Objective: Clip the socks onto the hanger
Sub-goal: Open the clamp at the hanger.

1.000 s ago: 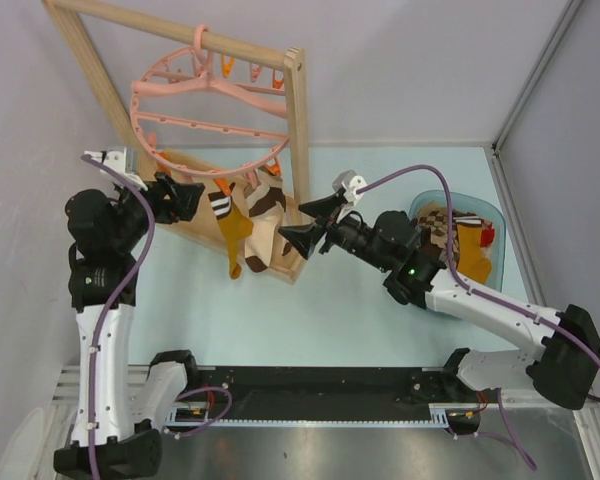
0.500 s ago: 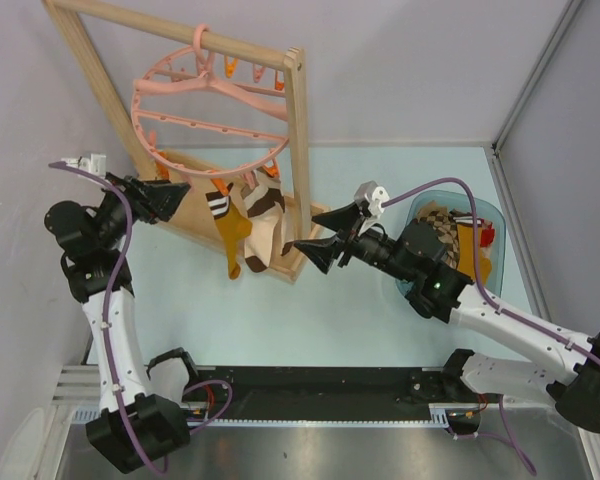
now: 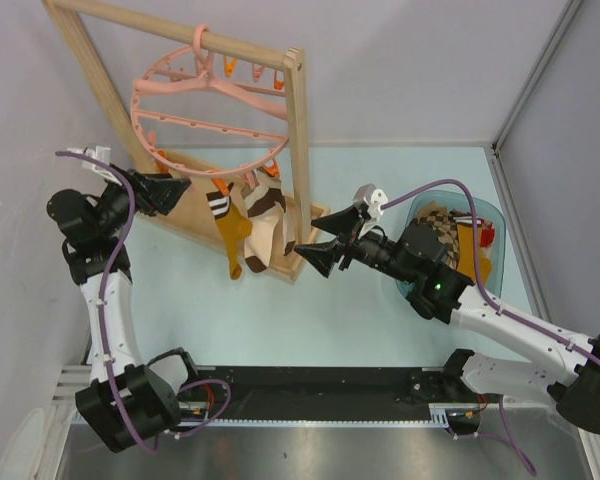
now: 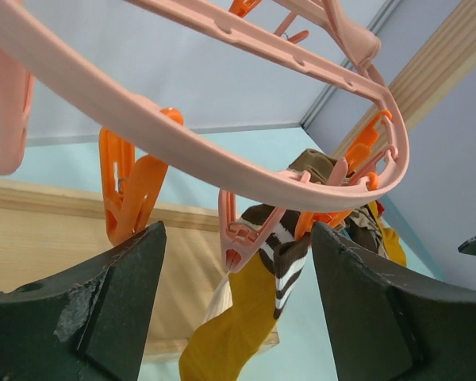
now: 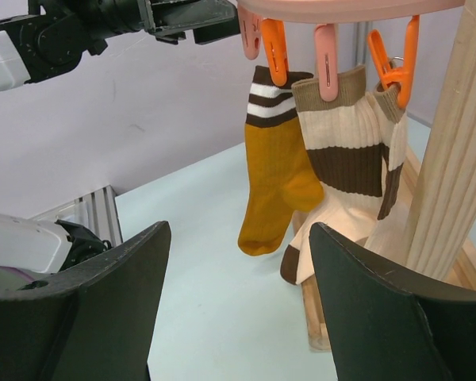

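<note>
Both grippers have drawn back: the right gripper (image 3: 316, 238) off the wooden rack (image 3: 300, 150), the left gripper (image 3: 168, 190) away from the clipped pair. Behind the right fingers more socks (image 3: 438, 222) wait. Both sets of fingers gape wide, empty. Just above the left fingers sits the hanger (image 4: 79, 79); a careless lift would likely knock it swinging. Beyond, the mustard sock (image 5: 278, 182) and cream-and-brown sock (image 5: 345, 159) could shake loose.

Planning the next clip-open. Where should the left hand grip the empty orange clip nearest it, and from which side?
Pinch the orange clip across its two flared upper wings, just under the hanger rim, approaching level from the hanger's left side, where the open left hand sits. Its legs meet at the bottom tip, so squeezing low likely won't open it.
</note>
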